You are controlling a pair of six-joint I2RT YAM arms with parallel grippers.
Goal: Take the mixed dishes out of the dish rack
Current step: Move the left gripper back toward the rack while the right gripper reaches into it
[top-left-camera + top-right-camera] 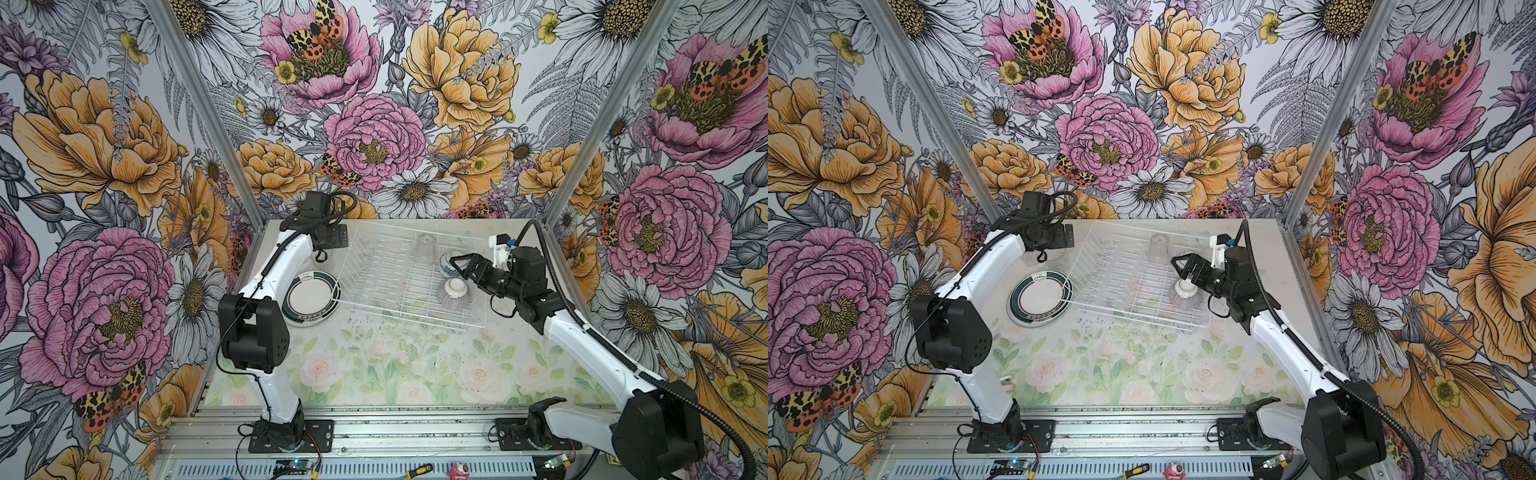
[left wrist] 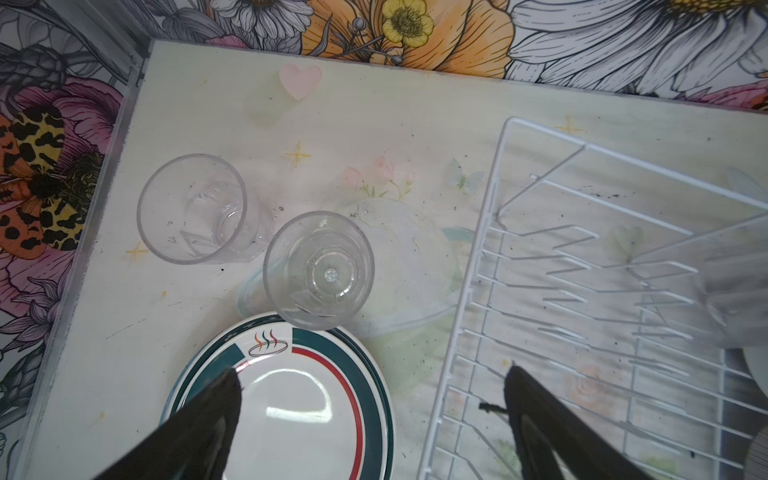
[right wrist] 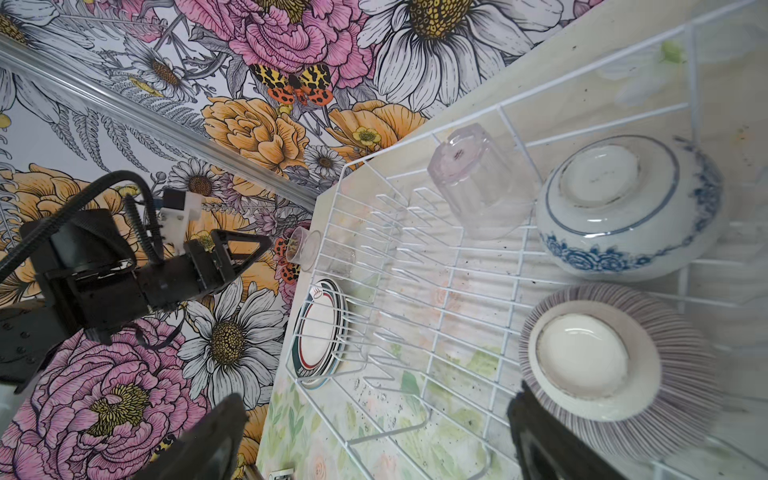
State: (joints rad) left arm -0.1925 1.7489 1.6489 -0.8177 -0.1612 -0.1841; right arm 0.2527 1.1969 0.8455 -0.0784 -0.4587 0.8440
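Both wide apart: left gripper point(image 2: 372, 372) near two tumblers point(image 2: 319, 270), right gripper point(image 1: 459, 270) beside upturned striped bowl point(image 1: 455, 294).

A: About the dish rack point(image 1: 399, 282)?
B: Thin wire, white-coated, smooth.
A: And the plate point(image 2: 291, 407)?
B: Glazed, glossy, catching light.
A: The tumblers point(image 2: 318, 270)?
B: Clear and smooth; glass, perhaps plastic.
A: Then the bowls?
B: Glossy glaze on the blue-patterned bowl point(image 3: 627, 208); shiny white foot on the grey bowl point(image 3: 615, 365).
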